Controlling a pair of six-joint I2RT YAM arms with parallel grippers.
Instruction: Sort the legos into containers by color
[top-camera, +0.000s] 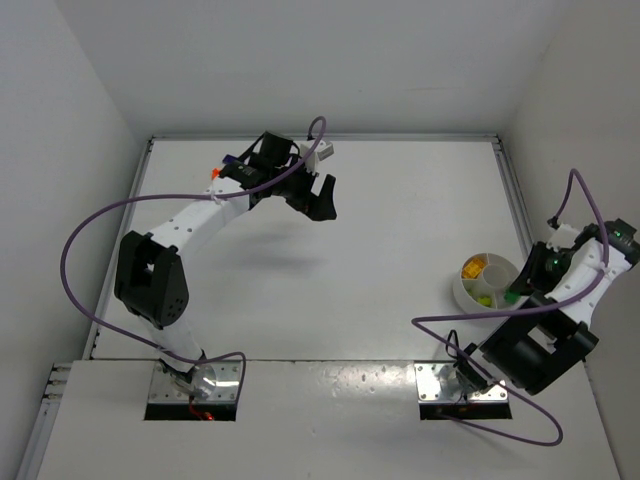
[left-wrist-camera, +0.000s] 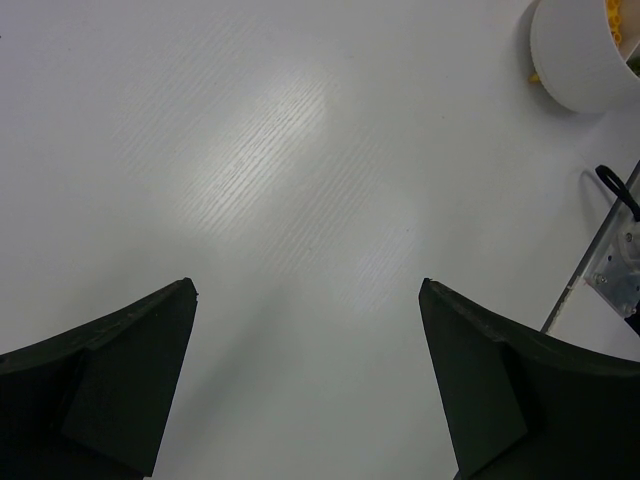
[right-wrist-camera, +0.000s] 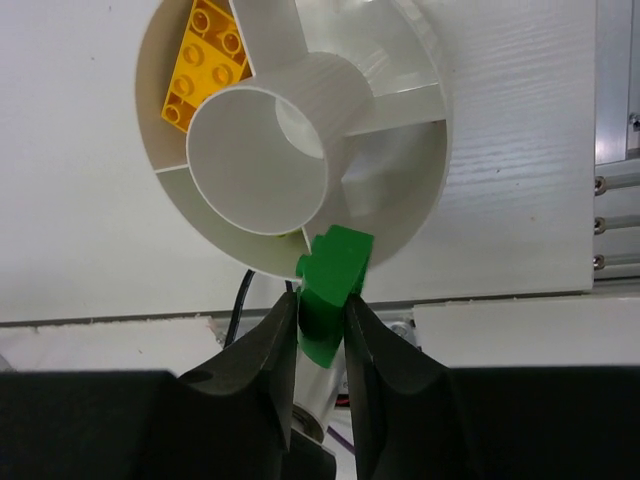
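The white round dish has a raised centre cup and divided containers around it. One container holds an orange-yellow lego. My right gripper is shut on a green lego, which hangs just over the dish's near rim. From above, that gripper sits at the right side of the dish, while an orange-yellow lego and a yellow-green one lie further left in it. My left gripper hovers far back at the table's middle, open and holding nothing. The dish shows at the top right of its view.
A metal rail runs along the table's right edge close to the dish. Grey mounting plates sit at the near edge. Purple cables loop by both arm bases. White walls enclose the table.
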